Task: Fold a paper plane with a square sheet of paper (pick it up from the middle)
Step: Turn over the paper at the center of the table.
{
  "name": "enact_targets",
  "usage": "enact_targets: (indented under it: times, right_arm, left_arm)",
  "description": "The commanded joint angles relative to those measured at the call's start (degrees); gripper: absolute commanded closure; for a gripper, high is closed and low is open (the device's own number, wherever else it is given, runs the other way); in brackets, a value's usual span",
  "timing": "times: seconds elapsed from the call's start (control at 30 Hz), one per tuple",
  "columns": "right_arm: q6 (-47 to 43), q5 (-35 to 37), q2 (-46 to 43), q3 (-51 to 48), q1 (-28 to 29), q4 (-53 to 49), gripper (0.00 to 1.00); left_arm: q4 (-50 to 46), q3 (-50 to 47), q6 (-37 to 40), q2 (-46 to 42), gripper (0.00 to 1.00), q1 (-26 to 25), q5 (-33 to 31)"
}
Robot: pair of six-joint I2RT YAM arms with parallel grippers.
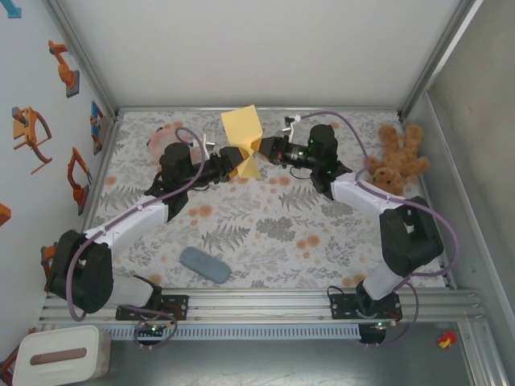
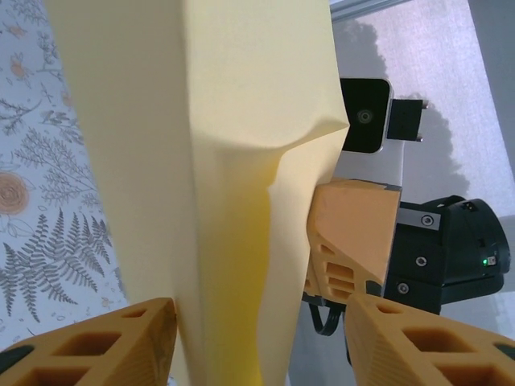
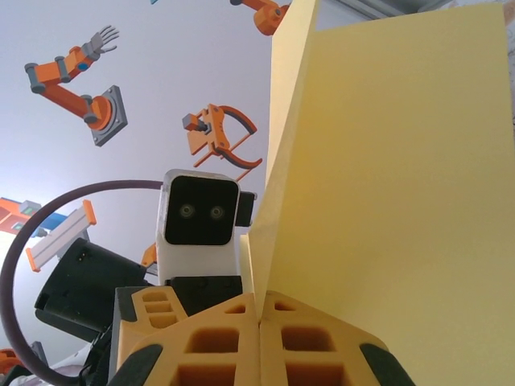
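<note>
Held the square sheet of paper (image 1: 241, 137) aloft over the bench (image 1: 273, 233), left of the brown teddy bear (image 1: 397, 159).
From the right wrist: pinched its upper edge in shut right jaws. From the left wrist: straddled it with part-open left jaws, one finger (image 2: 418, 346) clear of the paper; looked yellow, folded lengthwise, buckled.

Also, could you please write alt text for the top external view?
Over the far middle of a floral table, the right end effector pinches a creased yellow sheet of paper, with the left end effector close beside it. A brown teddy bear lies at far right, a grey-blue pad near the front.
</note>
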Motion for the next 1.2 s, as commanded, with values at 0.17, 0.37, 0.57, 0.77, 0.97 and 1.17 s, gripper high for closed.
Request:
enact_targets:
  times: [0.17, 0.37, 0.57, 0.77, 0.97, 1.17]
  right_arm:
    - [1.84, -1.41, 1.27, 0.37, -0.83, 2.28, 0.98]
    - [1.53, -1.36, 1.47, 0.44, -1.02, 0.84, 0.96]
    - [0.69, -0.89, 1.47, 0.57, -1.14, -1.05, 0.91]
    - [-4.52, 2.79, -0.73, 0.30, -2.37, -10.46, 0.74]
    - [-13.93, 10.35, -6.09, -0.13, -4.66, -24.69, 0.56]
    - [-24.38, 20.97, -11.73, 1.29, -6.20, -39.89, 0.55]
  left_arm:
    - [2.71, 1.70, 0.69, 1.18, 0.52, 0.52, 2.59]
    - [1.93, 1.67, 0.95, 1.68, 0.63, 0.96, 2.82]
    - [1.84, 1.49, 1.04, 1.67, 0.75, 1.25, 2.80]
    - [0.40, 1.23, 1.96, 1.23, 0.84, 1.68, 2.61]
    - [-4.66, 1.26, 4.95, 0.39, 0.87, 2.34, 1.63]
    - [-29.60, 6.95, 18.72, -1.35, 0.89, 2.35, -5.42]
